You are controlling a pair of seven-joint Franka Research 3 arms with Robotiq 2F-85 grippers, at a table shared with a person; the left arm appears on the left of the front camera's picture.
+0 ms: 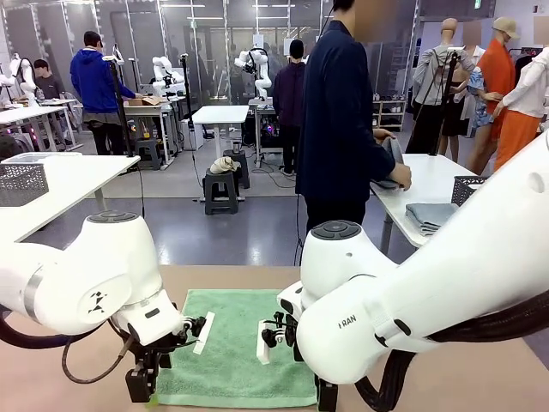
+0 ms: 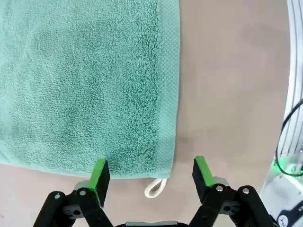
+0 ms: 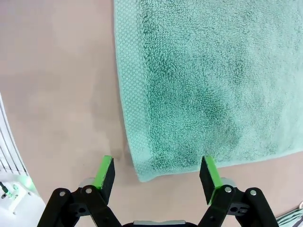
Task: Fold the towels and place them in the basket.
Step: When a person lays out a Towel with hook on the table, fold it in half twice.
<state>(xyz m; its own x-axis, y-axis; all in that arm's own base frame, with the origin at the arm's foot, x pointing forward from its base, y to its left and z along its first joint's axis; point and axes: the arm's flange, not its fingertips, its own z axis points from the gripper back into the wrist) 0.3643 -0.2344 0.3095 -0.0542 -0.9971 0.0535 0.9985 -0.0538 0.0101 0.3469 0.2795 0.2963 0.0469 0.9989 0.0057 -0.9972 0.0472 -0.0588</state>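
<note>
towel (image 1: 236, 348): one mint-green terry piece, laid flat and unfolded on the tan table (image 1: 232, 276), between the two arms, near the robot's edge; rectangular, edges straight, no visible wrinkles

left wrist view: towel (image 2: 85, 80) has looped pile, patchy lighter and darker where the nap lies differently; a flatter woven band runs along one edge, with a narrow hem outside it; small white corner loop (image 2: 154, 188) sticks out from the corner onto bare table (image 2: 227, 94)

left gripper (image 2: 150, 171): jaws spread wide, nothing held; sits over that corner, loop roughly between the green pads (image 2: 100, 174); one pad is over the towel's hem, the other over bare table; can't tell height above the cloth

right wrist view: towel (image 3: 213, 80) shows the same pile and woven band, with a darker brushed patch mid-cloth; the corner lies flat on the table (image 3: 57, 71)

right gripper (image 3: 157, 170): jaws also spread wide, empty; the towel corner lies between the pads (image 3: 106, 171); one pad is over bare table, the other at the towel's edge

front view: a person (image 1: 339, 120) stands past the far side, turned to a white side table (image 1: 446, 172), hands on a grey cloth; folded grey-blue cloths (image 1: 429, 215) lie there; the dark mesh basket (image 1: 467, 187) is on the same table, well apart from the towel
</note>
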